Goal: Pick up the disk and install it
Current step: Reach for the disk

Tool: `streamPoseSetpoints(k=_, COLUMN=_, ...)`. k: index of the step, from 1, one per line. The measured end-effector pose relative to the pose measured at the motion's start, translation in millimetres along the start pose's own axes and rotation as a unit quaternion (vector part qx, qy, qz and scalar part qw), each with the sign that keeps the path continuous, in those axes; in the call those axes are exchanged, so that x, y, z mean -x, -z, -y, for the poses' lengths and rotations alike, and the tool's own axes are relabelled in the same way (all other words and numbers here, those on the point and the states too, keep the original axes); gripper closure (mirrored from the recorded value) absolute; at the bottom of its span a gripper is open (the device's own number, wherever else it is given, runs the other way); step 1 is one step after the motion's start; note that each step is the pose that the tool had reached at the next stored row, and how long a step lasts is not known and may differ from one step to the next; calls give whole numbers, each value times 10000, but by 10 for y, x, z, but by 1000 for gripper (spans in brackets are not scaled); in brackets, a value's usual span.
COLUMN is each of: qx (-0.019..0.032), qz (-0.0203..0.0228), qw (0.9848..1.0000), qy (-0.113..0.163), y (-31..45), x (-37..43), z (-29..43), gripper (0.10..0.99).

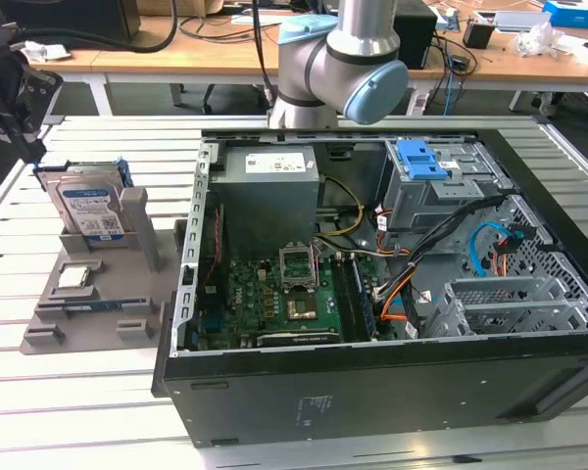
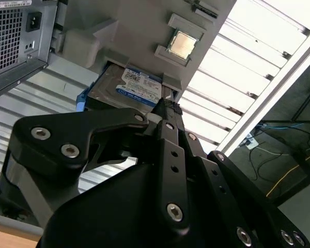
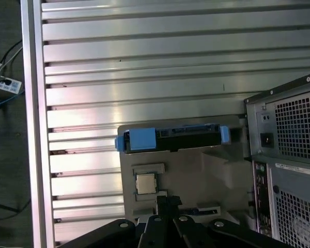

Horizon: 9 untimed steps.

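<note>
The disk [image 1: 88, 211], a silver hard drive with a blue-and-white label in a blue bracket, stands on edge in a grey holder [image 1: 103, 318] at the exterior view's left. The first wrist view has the disk [image 3: 170, 138] edge-on, while its label faces the second wrist view [image 2: 137, 88]. My black gripper [image 1: 29, 145] hangs above and beside the holder, apart from the disk. The fingertips [image 3: 165, 200] look pressed together with nothing between them, and the gripper [image 2: 168, 106] is shut.
A small square silver chip [image 1: 75, 276] lies on the holder in front of the disk. The open computer case [image 1: 372, 392] fills the middle and the exterior view's right, with a grey drive cage topped by a blue plastic piece [image 1: 421, 157]. Slatted metal table [image 1: 88, 411] surrounds both.
</note>
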<state>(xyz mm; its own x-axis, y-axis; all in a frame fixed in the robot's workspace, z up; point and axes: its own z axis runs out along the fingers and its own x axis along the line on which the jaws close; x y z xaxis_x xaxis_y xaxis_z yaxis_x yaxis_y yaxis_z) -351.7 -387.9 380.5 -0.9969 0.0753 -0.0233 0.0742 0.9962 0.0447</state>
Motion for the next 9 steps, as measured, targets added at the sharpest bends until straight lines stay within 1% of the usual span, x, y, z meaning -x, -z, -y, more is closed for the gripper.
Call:
streamPoseSetpoints(k=5, qx=-23, qz=1, qw=10000, qy=1, y=-76, x=-33, z=-13, gripper=980)
streamPoseSetpoints(k=8, qx=-84, qz=6, qw=10000, qy=2, y=-105, x=-48, z=-44, gripper=980)
streamPoseSetpoints(k=9, qx=-95, qz=8, qw=10000, qy=2, y=-118, x=-62, z=-65, gripper=980)
